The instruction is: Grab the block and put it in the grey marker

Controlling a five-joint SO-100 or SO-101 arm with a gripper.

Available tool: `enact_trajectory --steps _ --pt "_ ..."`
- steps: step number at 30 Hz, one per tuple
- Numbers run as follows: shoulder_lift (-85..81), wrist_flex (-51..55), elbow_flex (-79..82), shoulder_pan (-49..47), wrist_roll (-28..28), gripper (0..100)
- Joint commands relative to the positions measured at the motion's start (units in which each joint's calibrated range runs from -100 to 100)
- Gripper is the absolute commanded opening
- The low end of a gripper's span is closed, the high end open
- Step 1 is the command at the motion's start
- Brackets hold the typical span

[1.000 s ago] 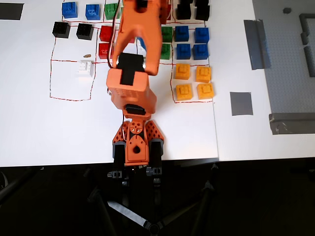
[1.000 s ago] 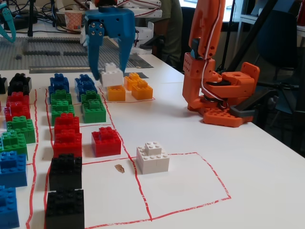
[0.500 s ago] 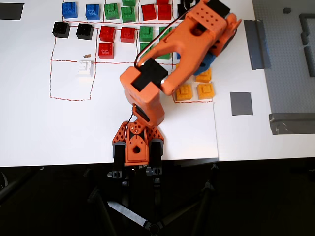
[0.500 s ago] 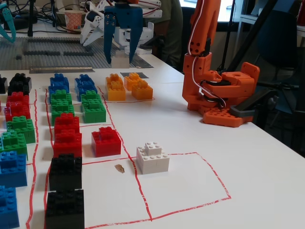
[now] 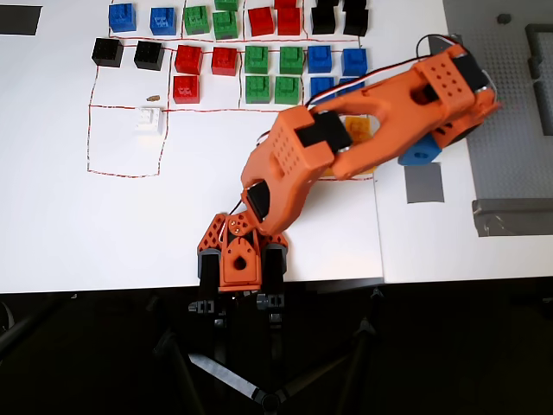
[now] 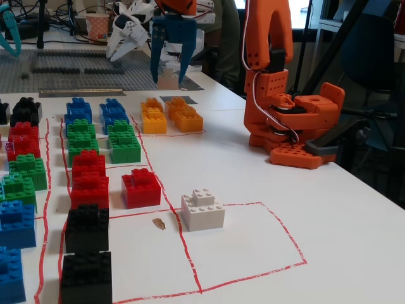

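A small white plastic cube with a raised stud (image 6: pixel 168 75) hung above the bench, pinched between the blue fingers (image 6: pixel 156 47) of the end effector (image 6: pixel 169 77) in the fixed view. In the overhead view the end effector (image 5: pixel 421 154) sat at about three o'clock from the picture's middle, and the cube itself was hidden there under the orange arm (image 5: pixel 363 138). The flat plain grey square patch (image 5: pixel 424 184) lay on the white bench (image 5: pixel 173 225) directly at six o'clock from the end effector, partly covered by it. In the fixed view the patch (image 6: pixel 172 99) lay below the held cube, the two apart.

A second white studded cube (image 5: pixel 149 118) rested at nine o'clock, inside the top right corner of a red-lined rectangle (image 5: pixel 126 141). Yellow blocks (image 6: pixel 171 115) stood just beside the patch in the fixed view. Rows of blue, green, red and black blocks (image 5: pixel 225 39) ran along twelve o'clock in the overhead view.
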Motion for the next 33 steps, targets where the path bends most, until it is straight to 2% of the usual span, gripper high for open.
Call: enact_trajectory --steps 1,12,29,30,33 --pt "-1.0 -0.5 -10.0 2.9 2.9 0" --pt "13.2 -0.6 -28.2 10.5 9.2 0" --pt "22.7 1.0 -34.8 12.3 8.7 0" --pt "23.0 1.0 -34.8 12.5 8.7 1" --pt "23.4 1.1 -34.8 13.1 8.9 19"
